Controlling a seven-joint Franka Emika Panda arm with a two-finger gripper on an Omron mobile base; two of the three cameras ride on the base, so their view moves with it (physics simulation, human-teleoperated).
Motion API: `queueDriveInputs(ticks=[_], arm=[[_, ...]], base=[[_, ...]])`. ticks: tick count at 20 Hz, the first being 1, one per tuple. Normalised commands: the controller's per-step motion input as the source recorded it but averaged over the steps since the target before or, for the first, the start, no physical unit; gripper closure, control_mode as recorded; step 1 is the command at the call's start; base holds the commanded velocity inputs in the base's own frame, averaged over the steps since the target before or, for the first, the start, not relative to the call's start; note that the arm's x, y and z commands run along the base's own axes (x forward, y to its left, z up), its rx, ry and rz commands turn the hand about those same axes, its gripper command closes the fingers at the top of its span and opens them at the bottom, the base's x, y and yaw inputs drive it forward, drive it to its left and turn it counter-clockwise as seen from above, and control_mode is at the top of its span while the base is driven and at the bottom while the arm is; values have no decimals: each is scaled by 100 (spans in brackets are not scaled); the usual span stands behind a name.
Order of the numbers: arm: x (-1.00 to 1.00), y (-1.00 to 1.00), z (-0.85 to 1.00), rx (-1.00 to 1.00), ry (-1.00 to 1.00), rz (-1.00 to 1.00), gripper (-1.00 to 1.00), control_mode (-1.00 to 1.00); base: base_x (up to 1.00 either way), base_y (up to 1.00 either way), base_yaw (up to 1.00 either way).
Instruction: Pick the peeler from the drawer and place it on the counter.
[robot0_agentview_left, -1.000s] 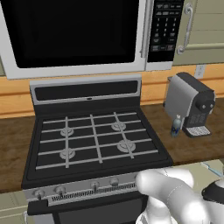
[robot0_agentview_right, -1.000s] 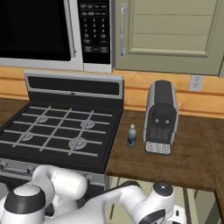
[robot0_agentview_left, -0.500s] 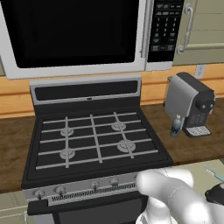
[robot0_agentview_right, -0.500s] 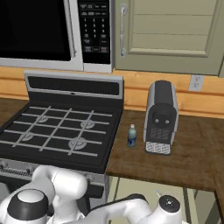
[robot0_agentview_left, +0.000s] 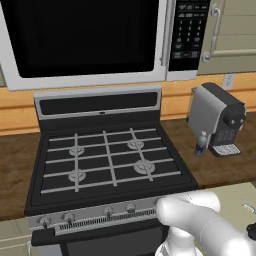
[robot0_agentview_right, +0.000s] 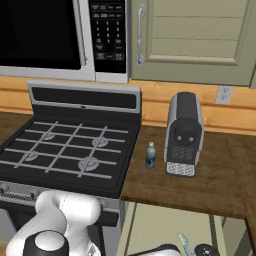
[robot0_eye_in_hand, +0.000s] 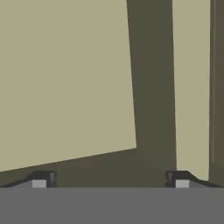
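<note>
Two finger tips of the gripper (robot0_eye_in_hand: 110, 179) stand wide apart in the hand view, released, nothing between them, with the flat beige floor of the drawer (robot0_eye_in_hand: 65, 78) beyond. At far left in the right base view sits the black stove (robot0_agentview_right: 70, 155). To its right, on the dark wood counter (robot0_agentview_right: 220, 175), a small blue bottle (robot0_agentview_right: 150, 154) stands just beside the grey coffee machine (robot0_agentview_right: 183, 134). Nearer, below the counter edge, the drawer is pulled open. The light-blue peeler (robot0_agentview_right: 184, 245) lies inside at its near right, close to the dark hand.
</note>
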Motion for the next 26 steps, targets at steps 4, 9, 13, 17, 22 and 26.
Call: queueDriveInputs(ticks=[4,9,13,17,22,26], arm=[[-52,-17,0,0,4,-2,-100,-100],[12,20,29,0,0,0,-100,-100],[86,78,37,0,0,0,-100,-100],[100,75,8,0,0,0,-100,-100],[86,19,-9,2,0,11,-100,-100],[22,-1,-44,10,-12,26,-100,-100]], base=[[0,0,0],[0,0,0],[0,0,0],[0,0,0],[0,0,0],[0,0,0]])
